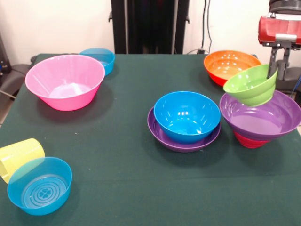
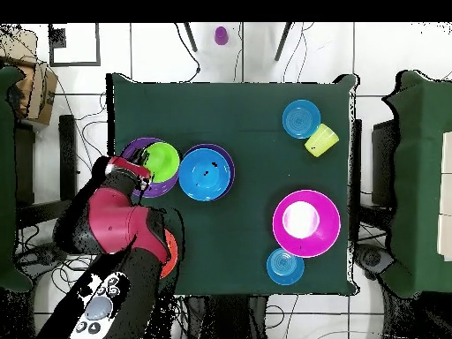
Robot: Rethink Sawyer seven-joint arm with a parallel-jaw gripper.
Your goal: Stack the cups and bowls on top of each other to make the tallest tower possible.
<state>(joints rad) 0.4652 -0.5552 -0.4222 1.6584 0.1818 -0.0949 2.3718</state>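
From the front, we are seeing the end effector [image 1: 277, 70] gripping the rim of a tilted green bowl [image 1: 250, 84] above a purple bowl [image 1: 261, 117] sitting on a red one [image 1: 249, 141]. From overhead, we are seeing the green bowl [image 2: 162, 160] beside the blue bowl [image 2: 205, 174] on the worktop [image 2: 247, 229].

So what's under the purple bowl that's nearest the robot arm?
A red bowl sits upright under that purple bowl, only its lower edge showing. Whether anything is beneath the red one is hidden.
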